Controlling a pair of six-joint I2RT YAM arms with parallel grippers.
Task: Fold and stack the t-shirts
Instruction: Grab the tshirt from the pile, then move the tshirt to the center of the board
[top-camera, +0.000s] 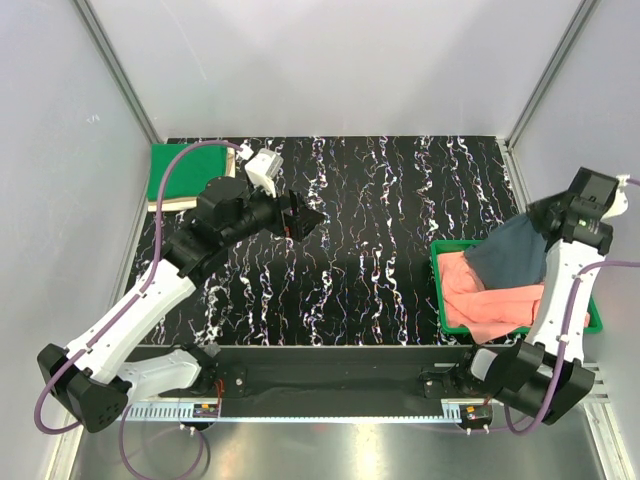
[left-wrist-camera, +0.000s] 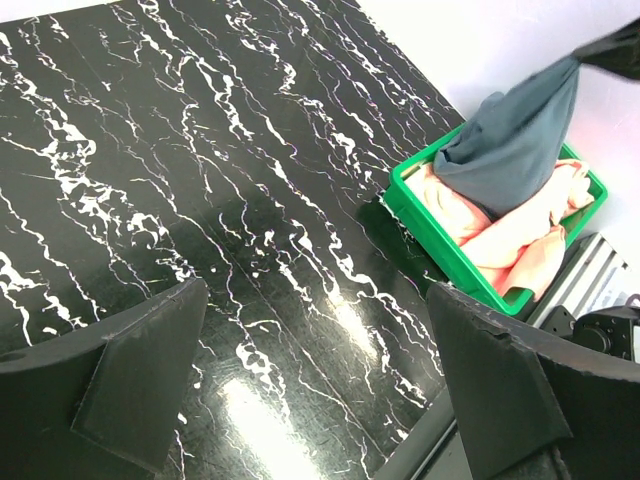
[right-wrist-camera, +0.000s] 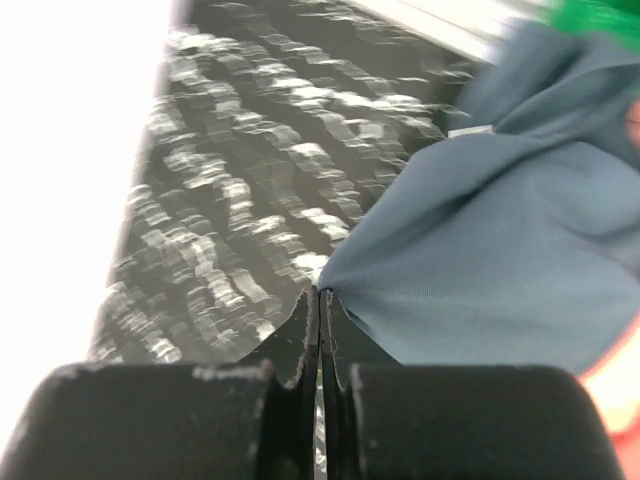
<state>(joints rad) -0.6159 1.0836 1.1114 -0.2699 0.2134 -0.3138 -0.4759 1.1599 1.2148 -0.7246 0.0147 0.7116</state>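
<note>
The right fingers (right-wrist-camera: 296, 345) are pressed together on a thin fold at the edge of the slate blue-grey t-shirt (right-wrist-camera: 480, 260), which is pinched and drawn up into a cone above the green tray (top-camera: 437, 268) at the four o'clock corner of the table (top-camera: 380, 200). The shirt's lower part rests on the salmon-pink t-shirts (top-camera: 480, 300) bunched in that tray. The left fingers (left-wrist-camera: 140, 370) are spread wide and hold nothing, hung over the table toward nine o'clock. A folded green t-shirt (top-camera: 185, 172) lies flat at the ten o'clock corner.

Only a small bite of cloth is held, so a slip could be caused by the shirt's own weight once more of it is lifted. A pink shirt could be dragged out too, since the soft cloths lie tangled, and the hem could be snagged on the rigid plastic rim. The cloth is matte and limp; the table is glossy black, veined with white.
</note>
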